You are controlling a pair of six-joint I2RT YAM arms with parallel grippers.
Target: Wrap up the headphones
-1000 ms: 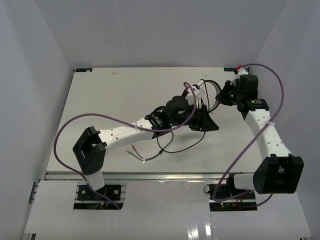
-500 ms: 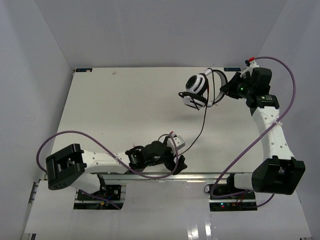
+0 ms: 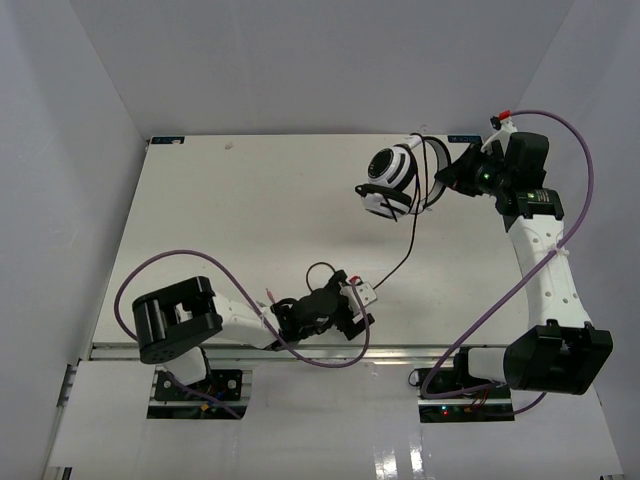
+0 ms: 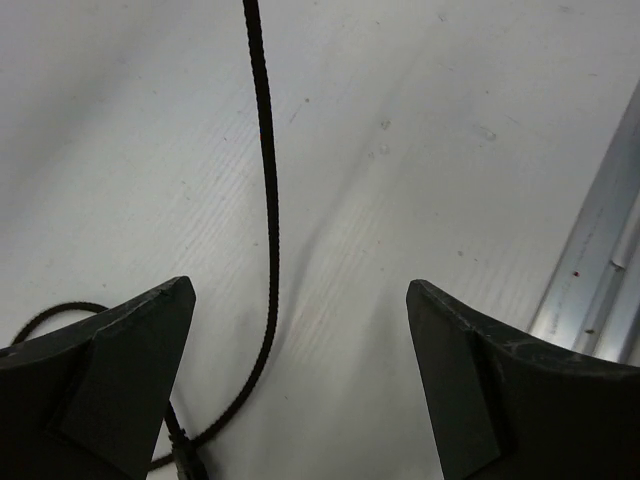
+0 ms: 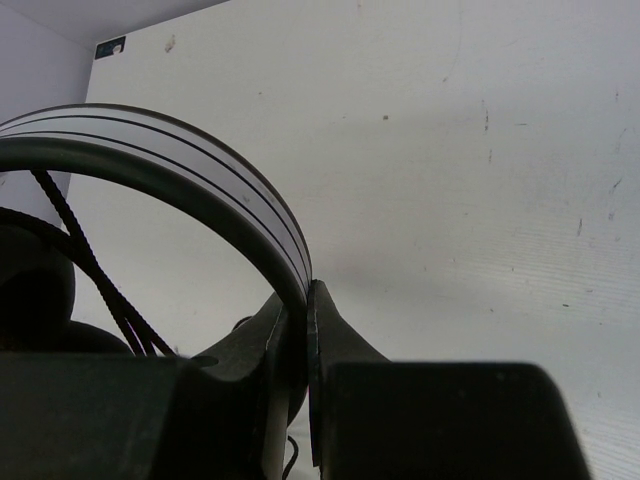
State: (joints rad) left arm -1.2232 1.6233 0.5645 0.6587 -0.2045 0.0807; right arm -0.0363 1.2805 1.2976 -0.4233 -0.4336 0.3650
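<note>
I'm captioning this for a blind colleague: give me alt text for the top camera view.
The right gripper holds the white-and-black headphones at the far right of the table. Their thin black cable trails toward the left gripper, which sits low by the near edge.

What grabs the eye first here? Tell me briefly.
The white-and-black headphones stand out at the far right of the table, pinched by their headband in the right gripper. Their thin black cable trails down towards the near edge. There the left gripper sits open, with the cable running between its fingers.
</note>
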